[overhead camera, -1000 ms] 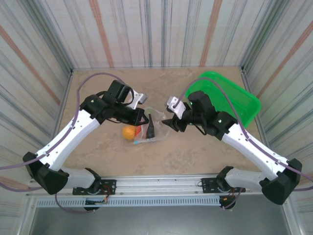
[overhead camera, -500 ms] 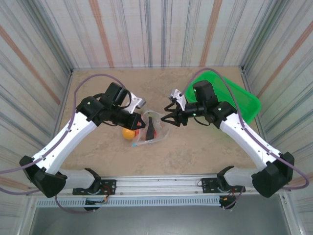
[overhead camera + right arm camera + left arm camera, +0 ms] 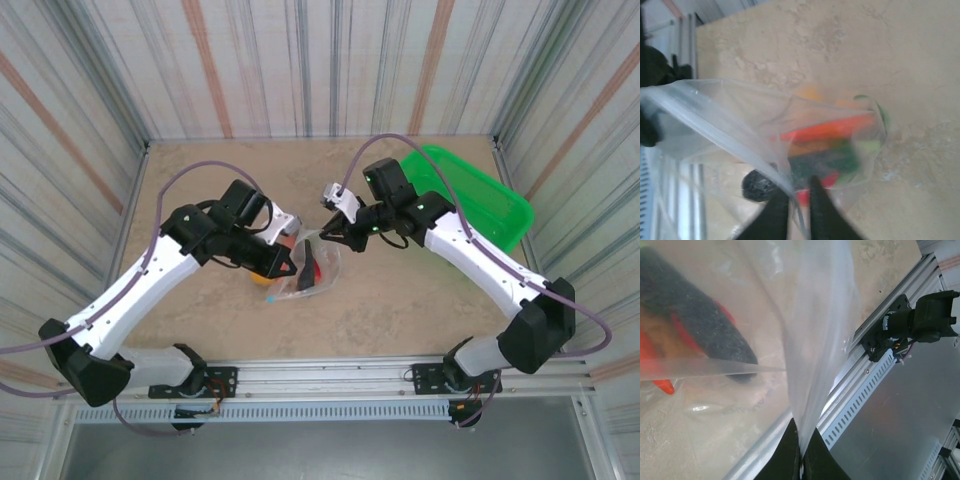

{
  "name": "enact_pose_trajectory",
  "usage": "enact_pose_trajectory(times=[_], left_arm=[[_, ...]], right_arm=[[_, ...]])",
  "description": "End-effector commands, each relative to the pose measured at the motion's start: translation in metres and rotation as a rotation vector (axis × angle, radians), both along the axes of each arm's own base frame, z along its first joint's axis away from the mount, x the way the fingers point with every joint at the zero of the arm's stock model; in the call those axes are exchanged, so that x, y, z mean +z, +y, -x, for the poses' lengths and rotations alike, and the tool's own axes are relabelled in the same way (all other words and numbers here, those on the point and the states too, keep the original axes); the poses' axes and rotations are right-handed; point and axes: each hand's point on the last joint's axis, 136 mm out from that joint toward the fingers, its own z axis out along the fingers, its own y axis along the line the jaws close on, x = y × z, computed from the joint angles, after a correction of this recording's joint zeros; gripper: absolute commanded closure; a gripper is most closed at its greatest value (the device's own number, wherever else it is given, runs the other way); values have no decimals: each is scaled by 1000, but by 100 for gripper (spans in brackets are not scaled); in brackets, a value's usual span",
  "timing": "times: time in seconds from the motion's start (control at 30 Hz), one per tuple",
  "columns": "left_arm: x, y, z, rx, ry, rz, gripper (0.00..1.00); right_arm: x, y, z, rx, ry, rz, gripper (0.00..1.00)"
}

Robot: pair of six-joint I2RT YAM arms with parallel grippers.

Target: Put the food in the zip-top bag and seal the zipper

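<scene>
Two pinches hold this job together, so take them in turn from the left.

The left gripper (image 3: 287, 263) is clamped tight on a fold of thin film; in its wrist view the jaws meet with the plastic trapped between them. Just beside it, partly under that arm, sits a small yellow-orange ball fruit (image 3: 261, 281). I cannot tell whether it lies inside the film or out on the marble-patterned table (image 3: 200, 190).

The clear, crinkly zip-top bag (image 3: 312, 268) hangs between the two grippers, about midway between the table's left and right edges and somewhat nearer the near edge. Inside it are a dark eggplant (image 3: 705, 325), an orange carrot (image 3: 827, 129) and something green, blurred. The pale press-seal zipper strip (image 3: 725, 137) runs slack and slanted across the mouth, not yet pressed together.

The right gripper (image 3: 326, 232) also grips the bag, its jaws closed on the film near the mouth. Further right, a green plastic basket (image 3: 480, 205) sits by the table's right edge.

My reading is that the mouth is being drawn taut for sealing. To do it well:
- Check the ball fruit first, and bag it if it is loose.
- Pull the two pinches apart evenly along the strip so that both halves line up flat.
- Hold the mouth uppermost so that nothing rolls out.
- Pull gently, since thin film could slip from the jaws.
</scene>
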Motion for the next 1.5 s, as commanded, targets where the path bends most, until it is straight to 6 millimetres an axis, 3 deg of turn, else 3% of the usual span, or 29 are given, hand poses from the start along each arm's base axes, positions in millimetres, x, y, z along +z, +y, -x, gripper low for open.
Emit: enact_pose_trajectory(times=[0.0,0.23,0.53,0.63,0.8,0.93,0.97,1.1,1.2,1.33,1.47], left_arm=[[7,9,5,4,-22,-24,100],[32,36,-13,65,-161,-160,100],[58,90,-51,244,-412,-402,100],[67,82,-55,266,-464,-268,98],[82,64,-53,271,-657,108,50],[86,73,-47,329,-906,286,27],[86,76,-45,337,-956,310,27],[71,66,-31,224,-1115,407,27],[58,62,-35,208,-1188,420,27],[52,43,-32,83,-1257,477,34],[24,10,-18,-289,-1289,359,42]], right_arm=[[18,-5,-14,-67,-79,48,95],[67,-25,-33,-273,-110,84,98],[98,-49,-39,-443,-193,269,100],[104,-50,-41,-477,-140,243,100],[99,-53,-38,-452,-25,188,100],[94,-69,-44,-486,79,113,100],[85,-72,-44,-491,121,108,100],[79,-76,-41,-484,154,71,100],[78,-73,-38,-465,186,45,100],[79,-73,-41,-480,245,8,100],[81,-70,-43,-483,298,-36,99]])
